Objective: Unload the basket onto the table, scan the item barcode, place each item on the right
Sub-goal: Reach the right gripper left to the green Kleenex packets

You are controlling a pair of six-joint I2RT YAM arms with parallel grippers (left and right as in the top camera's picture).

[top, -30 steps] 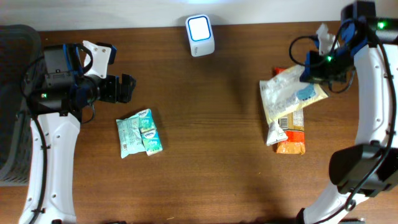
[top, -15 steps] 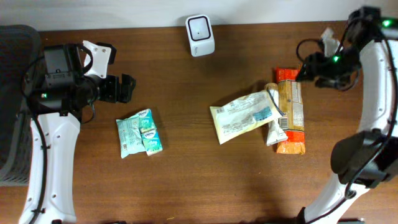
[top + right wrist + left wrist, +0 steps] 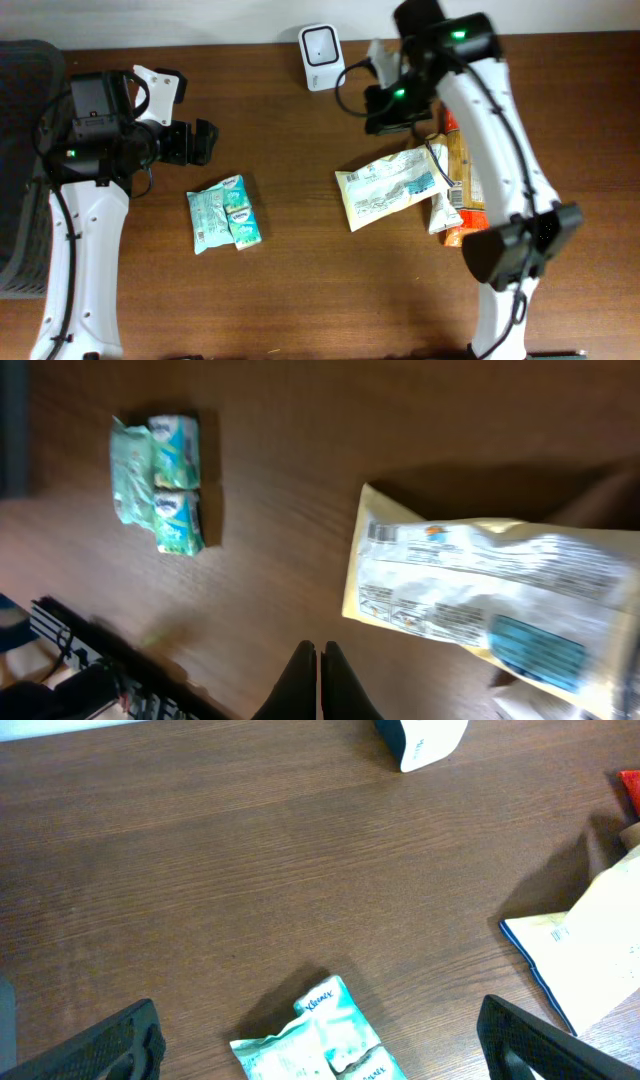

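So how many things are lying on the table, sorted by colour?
Teal: 1, the tissue bundle
Cream: 1, the pouch
Orange: 1, the packet, partly hidden under the arm
White: 2, the scanner and a sachet
Total: 5

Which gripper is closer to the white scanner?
Right. The right gripper, shut and empty, is just right of the scanner; the left gripper, open, is farther off on its left.
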